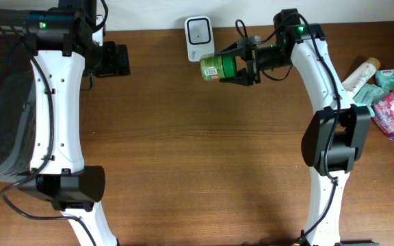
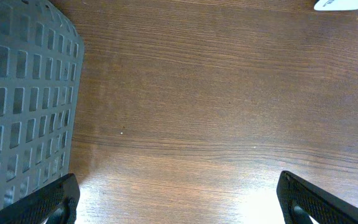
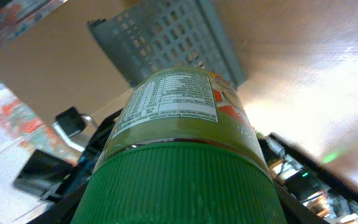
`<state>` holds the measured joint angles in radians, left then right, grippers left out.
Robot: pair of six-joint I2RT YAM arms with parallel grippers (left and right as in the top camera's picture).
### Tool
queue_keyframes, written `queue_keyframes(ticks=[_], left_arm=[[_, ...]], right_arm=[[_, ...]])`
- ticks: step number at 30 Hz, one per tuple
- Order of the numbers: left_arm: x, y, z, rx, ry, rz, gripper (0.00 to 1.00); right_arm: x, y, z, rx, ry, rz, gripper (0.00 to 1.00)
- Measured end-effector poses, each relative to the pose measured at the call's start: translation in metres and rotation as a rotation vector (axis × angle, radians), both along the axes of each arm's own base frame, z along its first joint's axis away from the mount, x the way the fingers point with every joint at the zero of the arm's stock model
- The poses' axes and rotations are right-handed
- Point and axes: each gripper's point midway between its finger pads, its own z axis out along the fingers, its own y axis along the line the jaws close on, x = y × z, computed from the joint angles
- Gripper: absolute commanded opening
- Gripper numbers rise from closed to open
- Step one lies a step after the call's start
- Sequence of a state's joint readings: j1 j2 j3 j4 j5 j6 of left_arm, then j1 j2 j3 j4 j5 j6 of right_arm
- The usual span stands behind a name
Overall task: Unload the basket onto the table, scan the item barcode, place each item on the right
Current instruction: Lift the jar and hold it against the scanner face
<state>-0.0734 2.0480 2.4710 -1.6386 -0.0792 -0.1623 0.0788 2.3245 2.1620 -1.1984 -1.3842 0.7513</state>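
Note:
The item is a jar (image 1: 214,67) with a green ribbed lid and a green and yellow label, held sideways in the air by its lid end. My right gripper (image 1: 241,68) is shut on it, just below and right of the white scanner (image 1: 198,37) at the table's back edge. In the right wrist view the jar (image 3: 179,112) fills the frame, its nutrition label facing up, with the right gripper (image 3: 179,211) clamped on either side of the lid. My left gripper (image 1: 115,60) stands open at the back left; its view shows the left gripper (image 2: 179,199) open over bare wood.
A grey mesh basket (image 1: 2,102) sits at the left edge, close to the left fingers, and appears as the basket (image 2: 23,93) in the left wrist view. Several packets and a bottle (image 1: 382,96) lie at the right edge. The scanner's corner (image 2: 347,4) shows top right.

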Motion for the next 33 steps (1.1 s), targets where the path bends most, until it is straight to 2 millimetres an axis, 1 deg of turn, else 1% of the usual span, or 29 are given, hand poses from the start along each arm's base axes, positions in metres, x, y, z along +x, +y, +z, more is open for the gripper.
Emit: queue_keyframes(ticks=[4,12,14,16,18,19,20,21,22,23,25,26,27,28,30,31,32,33], left_arm=[[0.0,0.0,0.0,0.0,0.0,0.0,0.99],[0.0,0.0,0.0,0.0,0.0,0.0,0.99],[0.0,0.0,0.0,0.0,0.0,0.0,0.99],[0.0,0.0,0.0,0.0,0.0,0.0,0.99],[0.0,0.0,0.0,0.0,0.0,0.0,0.99],[0.0,0.0,0.0,0.0,0.0,0.0,0.99],[0.0,0.0,0.0,0.0,0.0,0.0,0.99],[0.0,0.0,0.0,0.0,0.0,0.0,0.99],[0.0,0.0,0.0,0.0,0.0,0.0,0.99],[0.0,0.0,0.0,0.0,0.0,0.0,0.99],[0.0,0.0,0.0,0.0,0.0,0.0,0.99],[0.0,0.0,0.0,0.0,0.0,0.0,0.99],[0.0,0.0,0.0,0.0,0.0,0.0,0.99],[0.0,0.0,0.0,0.0,0.0,0.0,0.99],[0.0,0.0,0.0,0.0,0.0,0.0,0.99],[0.0,0.0,0.0,0.0,0.0,0.0,0.99],[0.0,0.0,0.0,0.0,0.0,0.0,0.99],[0.0,0.0,0.0,0.0,0.0,0.0,0.99]], right_arm=[[-0.002,0.005,0.007,0.038,0.025,0.011,0.6],[0.001,0.005,0.008,0.043,-0.003,0.011,0.6],[0.004,0.004,-0.003,-0.022,-0.011,-0.004,0.6],[0.013,0.003,-0.024,-0.15,-0.054,-0.032,0.6],[0.036,0.005,-0.053,-0.37,-0.212,-0.079,0.6],[0.045,0.007,-0.062,-0.451,-0.267,-0.098,0.61],[0.057,0.004,-0.075,-0.572,-0.325,-0.132,0.61],[0.064,0.014,-0.076,-0.611,-0.39,-0.139,0.61],[0.079,0.016,-0.078,-0.696,-0.473,-0.181,0.61],[0.099,0.018,-0.077,-0.788,-0.571,-0.247,0.63],[0.123,0.018,-0.069,-0.932,-0.697,-0.361,0.66],[0.139,0.02,-0.059,-0.976,-0.786,-0.429,0.66],[0.148,0.02,-0.052,-1.01,-0.842,-0.469,0.67],[0.16,0.022,-0.039,-1.033,-0.923,-0.524,0.67],[0.176,0.025,-0.024,-1.052,-1.039,-0.587,0.67],[0.184,0.025,-0.023,-1.063,-1.086,-0.609,0.67],[0.192,0.025,-0.029,-1.078,-1.129,-0.619,0.67],[0.199,0.026,-0.039,-1.097,-1.161,-0.615,0.67]])
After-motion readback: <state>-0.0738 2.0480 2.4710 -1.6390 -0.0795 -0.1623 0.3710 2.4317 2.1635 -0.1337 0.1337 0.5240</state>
